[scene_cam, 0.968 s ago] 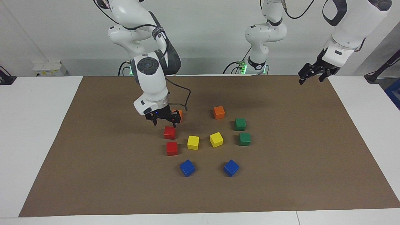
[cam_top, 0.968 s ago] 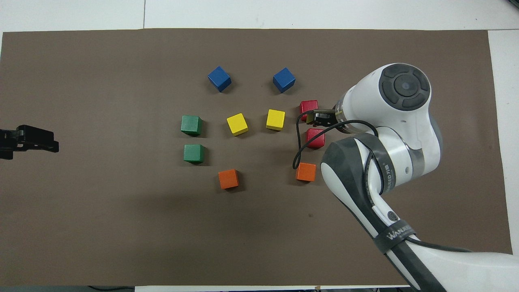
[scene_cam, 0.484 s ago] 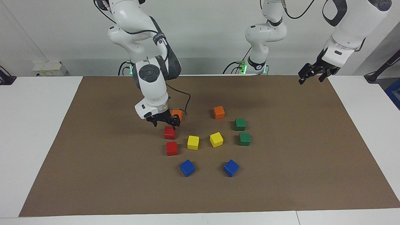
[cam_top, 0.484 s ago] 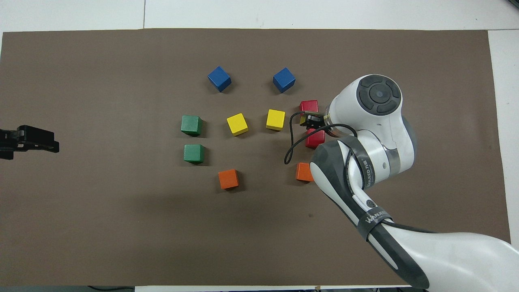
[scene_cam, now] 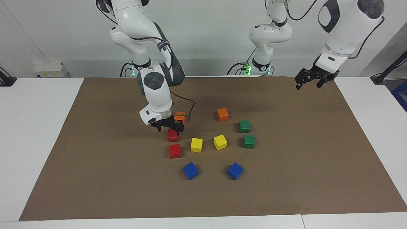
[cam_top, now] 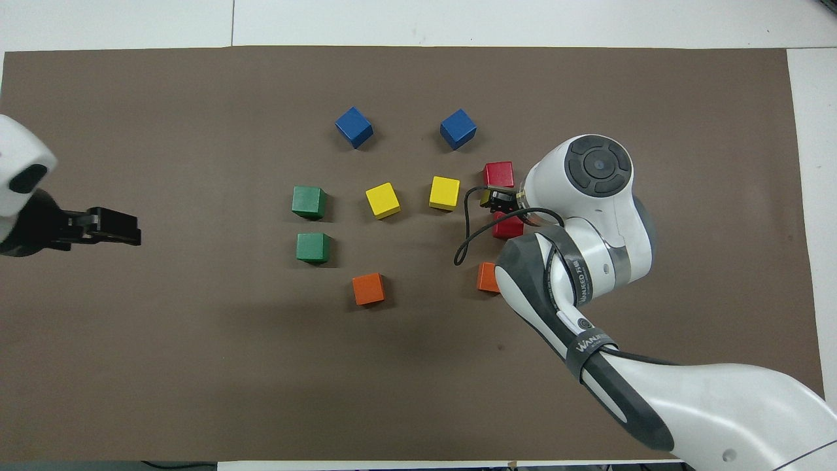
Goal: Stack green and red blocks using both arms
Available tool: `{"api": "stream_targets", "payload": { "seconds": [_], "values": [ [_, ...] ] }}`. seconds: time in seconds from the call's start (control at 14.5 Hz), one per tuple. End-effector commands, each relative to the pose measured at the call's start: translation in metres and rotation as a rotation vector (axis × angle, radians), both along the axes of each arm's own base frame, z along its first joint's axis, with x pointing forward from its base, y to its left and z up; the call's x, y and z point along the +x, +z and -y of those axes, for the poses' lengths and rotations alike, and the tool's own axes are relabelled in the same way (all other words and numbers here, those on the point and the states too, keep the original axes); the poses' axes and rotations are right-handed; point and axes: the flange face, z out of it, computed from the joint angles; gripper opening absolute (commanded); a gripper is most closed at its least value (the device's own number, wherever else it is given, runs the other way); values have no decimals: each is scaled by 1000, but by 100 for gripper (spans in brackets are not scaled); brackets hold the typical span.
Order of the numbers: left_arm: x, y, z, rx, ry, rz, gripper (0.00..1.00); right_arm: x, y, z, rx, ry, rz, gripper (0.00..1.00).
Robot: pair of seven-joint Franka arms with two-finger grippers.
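Two red blocks lie toward the right arm's end: the nearer one (scene_cam: 172,136) (cam_top: 508,226) and the farther one (scene_cam: 175,151) (cam_top: 499,174). Two green blocks lie toward the left arm's end: the nearer one (scene_cam: 244,126) (cam_top: 312,247) and the farther one (scene_cam: 248,141) (cam_top: 308,201). My right gripper (scene_cam: 168,128) (cam_top: 502,208) is open, low over the nearer red block, its fingers by the block's top. It partly hides that block in the overhead view. My left gripper (scene_cam: 306,82) (cam_top: 118,226) is open, empty and raised over the mat at the left arm's end.
Two orange cubes (scene_cam: 180,117) (scene_cam: 222,114) lie nearer to the robots than the red and green blocks. Two yellow cubes (scene_cam: 196,144) (scene_cam: 220,142) lie between the red and green pairs. Two blue cubes (scene_cam: 190,170) (scene_cam: 235,170) lie farthest out. A brown mat (scene_cam: 95,178) covers the table.
My right gripper has come down onto the nearer red block. My left arm has swung inward, its gripper now further over the mat. No block has moved.
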Motion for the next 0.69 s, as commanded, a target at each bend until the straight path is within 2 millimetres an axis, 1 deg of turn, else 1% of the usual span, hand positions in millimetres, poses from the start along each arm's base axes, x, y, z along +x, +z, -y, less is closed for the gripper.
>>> {"api": "stream_targets", "payload": {
  "seconds": [0.0, 0.07, 0.14, 0.21, 0.28, 0.35, 0.41, 0.48, 0.55, 0.62],
  "values": [
    [-20, -36, 46, -4, 2, 56, 100, 1, -13, -3, 6, -25, 4, 95],
    [-20, -51, 67, -11, 7, 77, 100, 2, -15, -4, 10, -24, 16, 95],
    [-20, -73, 92, -17, 2, 86, 100, 3, -19, -4, 11, -25, 16, 95],
    [-18, -96, 112, -22, 9, 90, 100, 3, -21, -4, 10, -27, 13, 95],
    [-15, -120, 131, -25, 5, 90, 100, 4, -24, -4, 13, -30, 19, 95],
    [-15, -134, 146, -26, -15, 87, 100, 2, -27, -7, 13, -27, 19, 95],
    [-16, -147, 148, -25, -26, 84, 100, 0, -30, -14, 15, -17, 23, 95],
    [-16, -153, 150, -32, -36, 101, 100, -2, -33, -15, 16, -26, 25, 95],
    [-15, -170, 157, -28, -46, 88, 100, -3, -35, -15, 16, -34, 26, 95],
    [-17, -187, 173, -27, -70, 80, 100, -5, -36, -18, 14, -28, 22, 92]
  ]
}}
